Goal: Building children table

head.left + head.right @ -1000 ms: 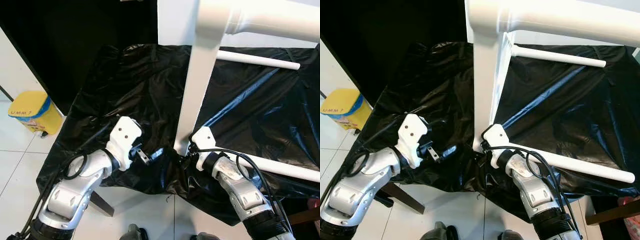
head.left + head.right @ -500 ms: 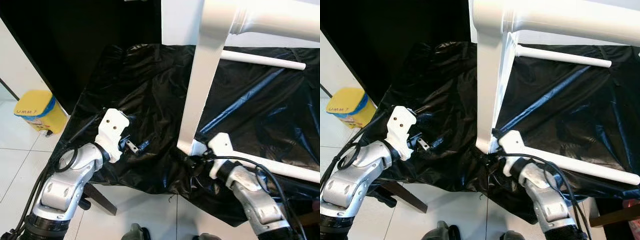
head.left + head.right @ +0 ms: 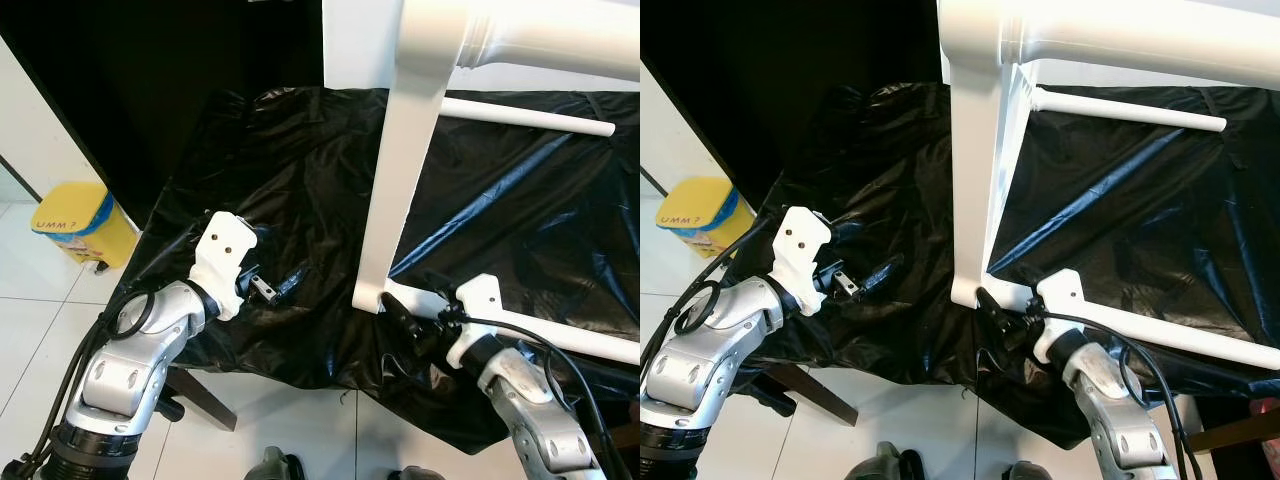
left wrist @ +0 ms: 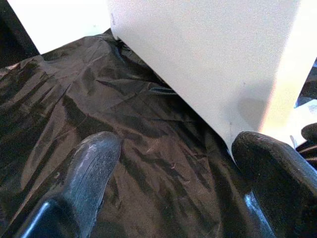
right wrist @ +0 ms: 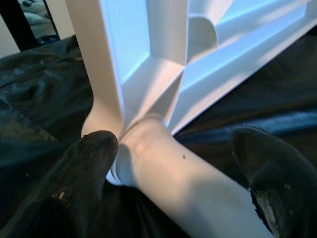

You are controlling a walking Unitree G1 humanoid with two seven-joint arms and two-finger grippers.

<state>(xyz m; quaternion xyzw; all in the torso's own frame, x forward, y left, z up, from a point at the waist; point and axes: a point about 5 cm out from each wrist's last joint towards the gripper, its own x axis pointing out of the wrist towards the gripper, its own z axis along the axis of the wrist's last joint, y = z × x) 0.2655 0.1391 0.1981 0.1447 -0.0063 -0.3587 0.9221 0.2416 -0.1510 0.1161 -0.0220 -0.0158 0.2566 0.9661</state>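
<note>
Black plastic sheet covers a table; white table frame stands on it. Right claw spread around the leg joint. Left claw spread, over the sheet beside the frame.

Ahead of L gripper: you've got bare black sheet, room to slide fwd.
Block to its right: white table frame standing upright on sheet.
R gripper: fingers spread, table leg sits in the gap, no pass-through for you there.
Beyond frame: open sheet under white bar.
Floor, your left: yellow bin.
</note>
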